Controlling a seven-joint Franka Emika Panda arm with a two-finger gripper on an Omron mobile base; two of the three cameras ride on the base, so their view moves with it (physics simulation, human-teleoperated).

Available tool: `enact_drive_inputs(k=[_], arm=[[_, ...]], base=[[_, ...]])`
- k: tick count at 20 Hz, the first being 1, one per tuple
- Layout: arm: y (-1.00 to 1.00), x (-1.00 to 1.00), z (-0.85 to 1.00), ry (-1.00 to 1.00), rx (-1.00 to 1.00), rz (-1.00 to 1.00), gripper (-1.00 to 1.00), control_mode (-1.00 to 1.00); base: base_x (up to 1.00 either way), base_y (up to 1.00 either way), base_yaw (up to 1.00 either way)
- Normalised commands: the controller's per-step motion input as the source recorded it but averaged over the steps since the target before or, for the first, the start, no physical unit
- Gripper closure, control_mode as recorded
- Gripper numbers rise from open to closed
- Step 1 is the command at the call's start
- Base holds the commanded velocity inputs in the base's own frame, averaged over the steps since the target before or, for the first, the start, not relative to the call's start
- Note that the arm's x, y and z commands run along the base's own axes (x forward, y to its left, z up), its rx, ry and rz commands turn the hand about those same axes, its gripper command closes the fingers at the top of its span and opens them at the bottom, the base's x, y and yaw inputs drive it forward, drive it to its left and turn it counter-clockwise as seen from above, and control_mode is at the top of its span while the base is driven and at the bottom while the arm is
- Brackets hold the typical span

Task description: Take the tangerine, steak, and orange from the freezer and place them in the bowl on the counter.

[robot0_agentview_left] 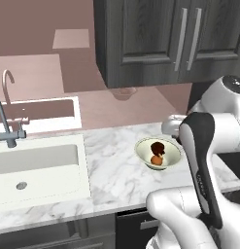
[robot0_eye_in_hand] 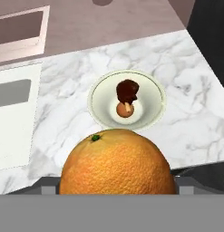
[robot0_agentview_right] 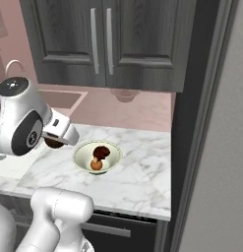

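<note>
— On the marble bench (robot0_agentview_left: 111, 170), what lies where, left to right?
— White sink (robot0_agentview_left: 34, 168) at left; right of it the pale bowl (robot0_agentview_left: 158, 153), holding the dark steak (robot0_eye_in_hand: 127, 89) and the small tangerine (robot0_eye_in_hand: 125, 110), touching.
— And the jaws?
— Spread wide around the large orange (robot0_eye_in_hand: 117, 162), held above the bench's near edge, just short of the bowl.

arm (robot0_agentview_left: 201, 160): you had it bent high, wrist turned downward
gripper (robot0_eye_in_hand: 115, 190): your jaws stood wide, clasping the orange (robot0_eye_in_hand: 117, 162)
</note>
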Motion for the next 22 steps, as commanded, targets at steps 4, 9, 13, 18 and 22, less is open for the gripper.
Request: enact_drive_inputs(k=[4,9,13,18,22], arm=[[0.0,0.92,-0.65,0.16,0.0,0.01,1.0,-1.0],[0.0,0.84,-0.74,0.16,0.0,0.01,1.0,-1.0],[0.0,0.76,-0.91,0.15,0.0,0.01,1.0,-1.0],[0.0,0.88,-0.61,0.14,0.0,0.0,1.0,-1.0],[0.0,0.97,-0.52,0.15,0.0,0.0,1.0,-1.0]], base=[[0.0,0.0,0.0],[0.0,0.0,0.0],[0.0,0.0,0.0],[0.0,0.0,0.0],[0.0,0.0,0.0]])
